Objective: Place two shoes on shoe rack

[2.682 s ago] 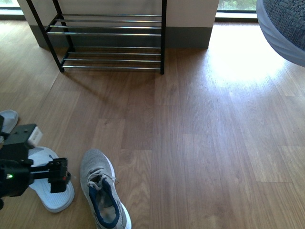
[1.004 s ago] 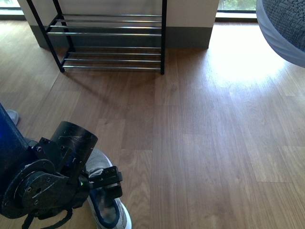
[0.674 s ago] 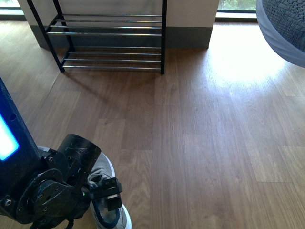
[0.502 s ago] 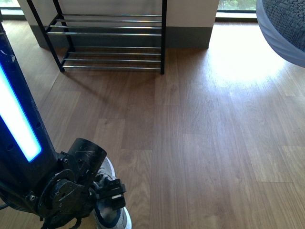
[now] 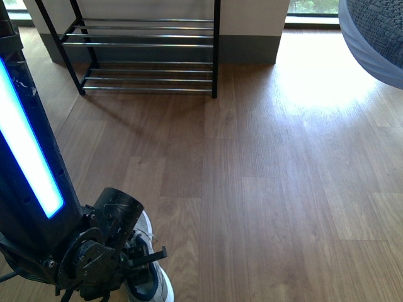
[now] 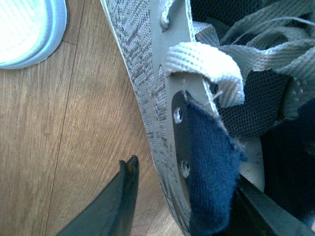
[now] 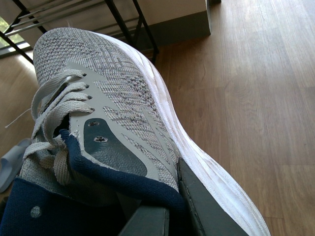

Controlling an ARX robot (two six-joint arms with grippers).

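Observation:
One grey sneaker [image 5: 154, 283] with navy lining lies on the floor at the bottom left of the front view, mostly hidden behind my left arm. My left gripper [image 6: 197, 206] is open and straddles this sneaker's [image 6: 162, 98] side wall, one finger on the floor side and the other inside the shoe. My right gripper [image 7: 165, 196] is shut on the collar of the other grey sneaker [image 7: 123, 98], held off the floor. The shoe rack [image 5: 148, 56], black-framed with chrome rods, stands at the far wall and also shows behind the held sneaker as rack [image 7: 123, 14].
A pale blue slide [image 6: 24, 29] lies on the wood floor beside the left sneaker, and another slide [image 7: 10, 162] shows in the right wrist view. A grey knit shape with a white rim [image 5: 378, 38] fills the front view's top right corner.
My left arm has swung in from the left and come down over the floor sneaker, its gripper sinking onto the shoe's opening. The slides are now hidden behind the arm.

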